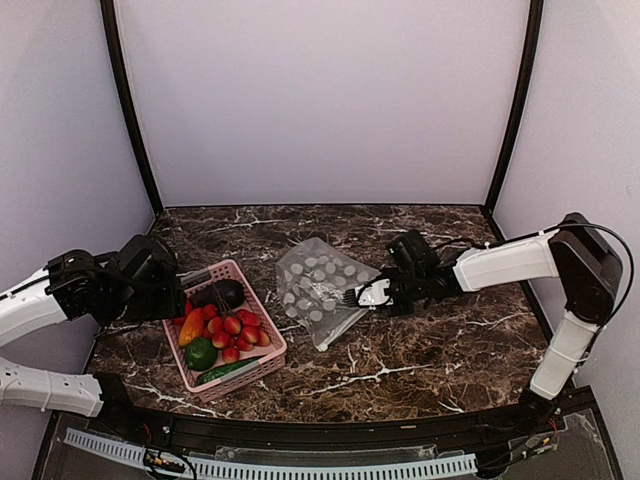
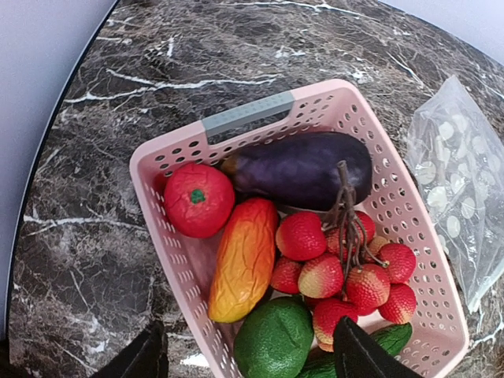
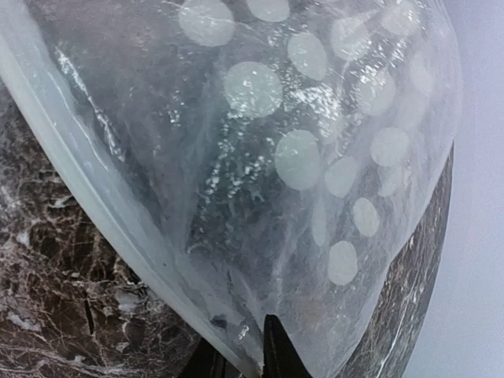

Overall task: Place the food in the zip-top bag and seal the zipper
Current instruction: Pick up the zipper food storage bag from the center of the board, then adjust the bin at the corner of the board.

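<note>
The food lies in a pink basket (image 1: 262, 362): a dark purple eggplant (image 2: 303, 169), an orange-red mango (image 2: 244, 260), a red round fruit (image 2: 198, 199), a cluster of small red fruits (image 2: 346, 272), a green pepper (image 2: 274, 340) and a cucumber (image 2: 386, 340). My left gripper (image 2: 248, 339) is open and empty, above the basket's left edge. The clear zip-top bag (image 1: 318, 285) with white dots lies right of the basket. My right gripper (image 1: 362, 295) is closing on the bag's mouth edge. Its zipper (image 3: 118, 213) runs along that edge, close in the right wrist view.
The basket's grey handle (image 2: 248, 113) is at its far end. The dark marble table (image 1: 440, 345) ends at black frame posts (image 1: 130, 110) and grey walls on the left, right and back. The bag also shows at the right of the left wrist view (image 2: 465, 181).
</note>
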`<move>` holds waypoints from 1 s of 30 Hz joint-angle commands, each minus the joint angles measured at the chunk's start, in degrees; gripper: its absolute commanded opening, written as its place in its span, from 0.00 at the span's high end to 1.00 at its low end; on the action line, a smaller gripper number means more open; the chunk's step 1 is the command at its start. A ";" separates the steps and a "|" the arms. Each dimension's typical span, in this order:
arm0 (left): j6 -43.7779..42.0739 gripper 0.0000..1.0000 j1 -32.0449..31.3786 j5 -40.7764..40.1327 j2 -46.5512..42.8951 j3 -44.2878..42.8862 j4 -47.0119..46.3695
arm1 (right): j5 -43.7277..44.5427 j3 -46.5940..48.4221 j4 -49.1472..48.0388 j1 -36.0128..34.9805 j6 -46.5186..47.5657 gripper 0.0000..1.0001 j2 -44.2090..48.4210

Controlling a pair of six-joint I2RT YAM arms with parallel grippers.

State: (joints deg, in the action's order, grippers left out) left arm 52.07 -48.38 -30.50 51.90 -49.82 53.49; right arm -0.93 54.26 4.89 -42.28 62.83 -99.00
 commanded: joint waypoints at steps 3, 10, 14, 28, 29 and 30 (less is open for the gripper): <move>10.83 0.26 1.83 -3.01 -1.92 4.64 4.83 | 1.45 0.37 -2.62 -0.68 -4.15 0.93 3.98; 13.73 0.27 8.72 0.23 -5.94 12.76 -3.40 | 1.59 1.02 1.80 -0.38 -9.88 1.00 7.78; 11.46 0.36 12.00 4.48 -5.27 15.60 -9.23 | 2.51 1.14 3.11 0.79 -13.44 1.00 9.51; 3.15 0.77 14.10 8.98 10.33 12.61 -20.40 | -0.82 3.52 7.55 8.09 -21.76 1.00 12.14; 1.35 0.82 14.10 9.28 12.15 11.82 -21.43 | -1.03 3.71 7.98 8.97 -22.13 1.00 12.55; 0.52 0.84 14.10 9.77 13.13 11.31 -22.48 | -1.15 3.62 8.37 9.91 -22.76 1.00 13.07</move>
State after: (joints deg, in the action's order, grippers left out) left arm 57.98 -34.52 -22.98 61.28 -35.42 37.34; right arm -0.27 55.86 10.90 -35.46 44.29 -89.23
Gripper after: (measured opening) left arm 0.208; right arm 0.006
